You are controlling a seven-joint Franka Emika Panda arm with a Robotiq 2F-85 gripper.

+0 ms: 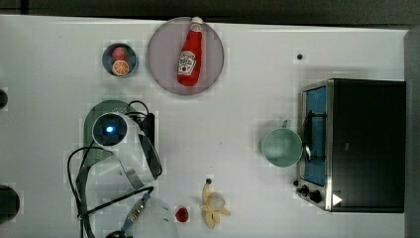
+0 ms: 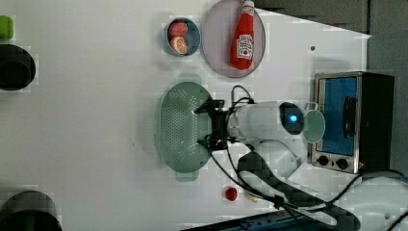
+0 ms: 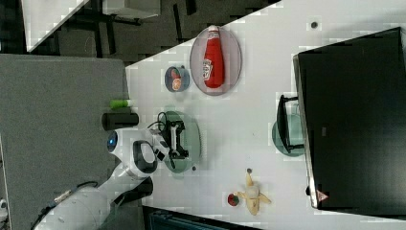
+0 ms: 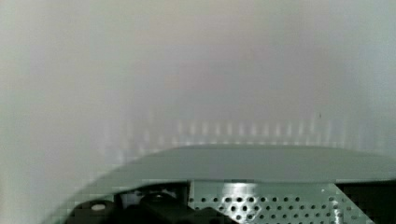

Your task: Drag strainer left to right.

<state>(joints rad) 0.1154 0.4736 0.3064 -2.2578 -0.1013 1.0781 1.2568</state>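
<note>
Dragging has not begun, we judge: the strainer (image 2: 180,126) sits at the top view's left on the white counter (image 1: 237,124), below the small fruit bowl (image 1: 120,60). Our tool (image 2: 204,126) hangs over the strainer's rim with its fingers spread wide, holding nothing. The whole slide toward the cup (image 1: 281,147) and toaster oven (image 1: 356,144) remains. Open counter lies between, with a banana (image 1: 213,204) nearby.

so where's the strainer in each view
top view: strainer left of centre, mostly under the arm.
left view: strainer centre, below the fruit bowl.
right view: strainer centre, under the gripper.
wrist view: strainer rim across the lower part.
Shared landmark: plate with ketchup bottle.
</note>
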